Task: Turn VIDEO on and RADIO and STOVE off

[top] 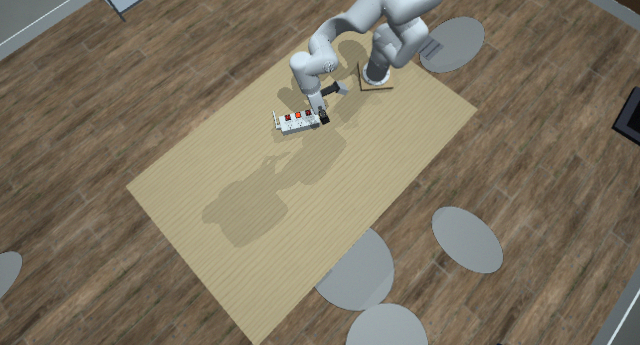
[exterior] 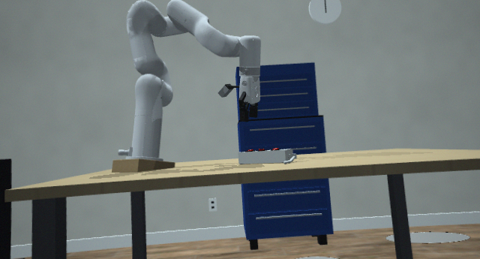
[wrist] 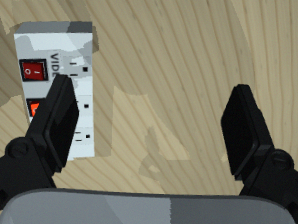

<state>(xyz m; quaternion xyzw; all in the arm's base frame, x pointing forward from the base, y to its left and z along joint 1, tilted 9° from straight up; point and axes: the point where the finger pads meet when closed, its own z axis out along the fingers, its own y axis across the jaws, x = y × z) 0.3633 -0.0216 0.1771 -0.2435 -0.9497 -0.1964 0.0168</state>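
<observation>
A white power strip [top: 297, 121] with three red switches lies flat on the wooden table [top: 300, 170]. It also shows in the side view [exterior: 265, 156], right way up. In the wrist view the strip's end [wrist: 56, 90] is at the left, with one red switch [wrist: 33, 70] beside a label starting "VID"; a second switch is partly hidden behind my left finger. My gripper [top: 323, 118] is open and empty. It hangs well above the strip's end in the side view [exterior: 248, 114]. In the wrist view the fingers straddle bare table just right of the strip.
A blue drawer cabinet [exterior: 283, 150] stands behind the table. The arm's base sits on a wooden block [exterior: 142, 164] near the table's far edge. Grey round floor pads [top: 465, 239] lie around the table.
</observation>
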